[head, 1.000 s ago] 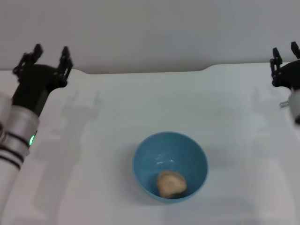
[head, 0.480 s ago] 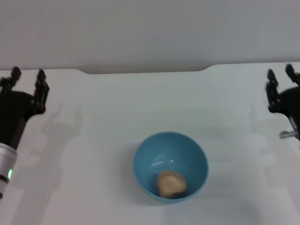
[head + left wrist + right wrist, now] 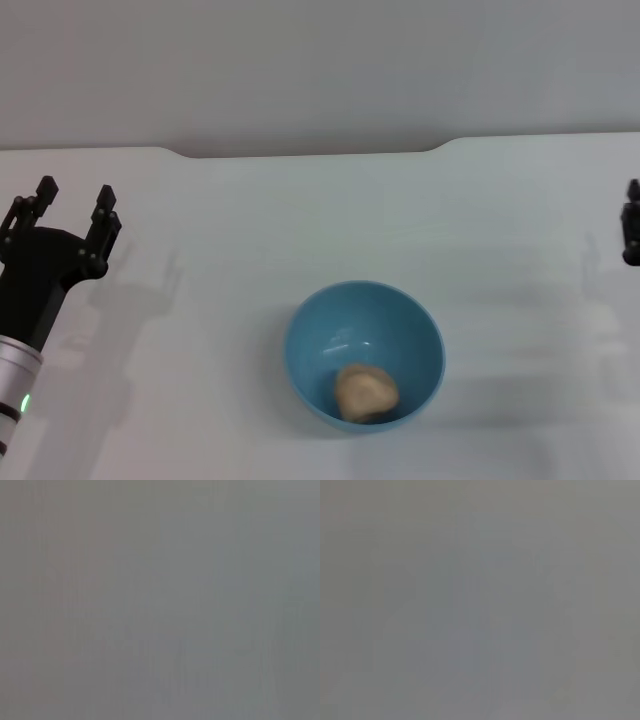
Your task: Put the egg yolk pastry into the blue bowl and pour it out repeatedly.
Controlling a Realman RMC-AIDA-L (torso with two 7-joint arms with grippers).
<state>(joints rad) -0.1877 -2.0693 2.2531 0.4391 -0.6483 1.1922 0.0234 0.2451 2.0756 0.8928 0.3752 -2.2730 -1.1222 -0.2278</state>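
Head view is showing you the egg yolk pastry point(image 3: 366, 392) sitting inside the blue bowl point(image 3: 310, 330), low against the wall nearest the robot. Judging by its matte, lumpy surface, you are dealing with something light and soft that will probably dent or crumble under a hard squeeze, so for the pouring step you are better off handling the bowl and leaving the pastry alone. The bowl is looking smooth and glossy, likely stiff and slippery; its rim is the sensible place to pinch, one finger inside and one outside, on the side away from where the pastry is lying.

From the left gripper point(image 3: 72, 208), the bowl is lying well off toward the robot's right and nearer the body; its two fingers are standing apart, holding nothing, above the white table point(image 3: 250, 220). From the right gripper point(image 3: 632, 232), barely peeking in at the frame's edge, the bowl is lying well off toward the robot's left; you cannot tell how it is set. Both wrist views are showing only blank grey.
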